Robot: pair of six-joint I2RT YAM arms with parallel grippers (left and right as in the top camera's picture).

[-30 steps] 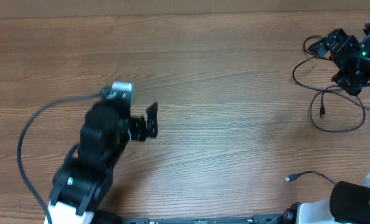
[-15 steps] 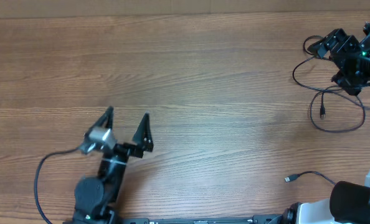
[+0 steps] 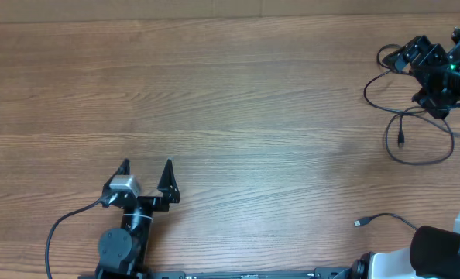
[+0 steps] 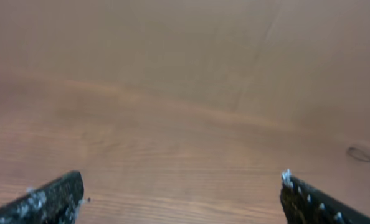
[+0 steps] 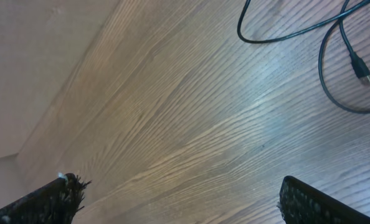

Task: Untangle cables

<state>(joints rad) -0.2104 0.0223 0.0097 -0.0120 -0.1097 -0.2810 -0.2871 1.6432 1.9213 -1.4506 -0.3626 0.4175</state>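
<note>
Thin black cables (image 3: 390, 149) loop on the wooden table at the far right, with one metal-tipped plug (image 3: 401, 142) lying inside a loop. A separate short cable (image 3: 385, 216) with a plug (image 3: 358, 223) lies near the front right. My right gripper (image 3: 410, 56) hovers open over the top of the loops. In the right wrist view (image 5: 185, 202) its jaws are wide apart and empty, and the cables (image 5: 325, 71) and a plug (image 5: 360, 67) lie ahead at the upper right. My left gripper (image 3: 145, 172) is open and empty at the front left, far from the cables (image 4: 184, 199).
The left arm's thin black cable (image 3: 60, 225) curves along the front left edge. The right arm's base (image 3: 439, 256) fills the front right corner. Bare wooden table (image 3: 253, 116) stretches between the two arms.
The left arm has drawn back toward the front edge and its open gripper now points away from it. The right arm and the cables have not moved.
</note>
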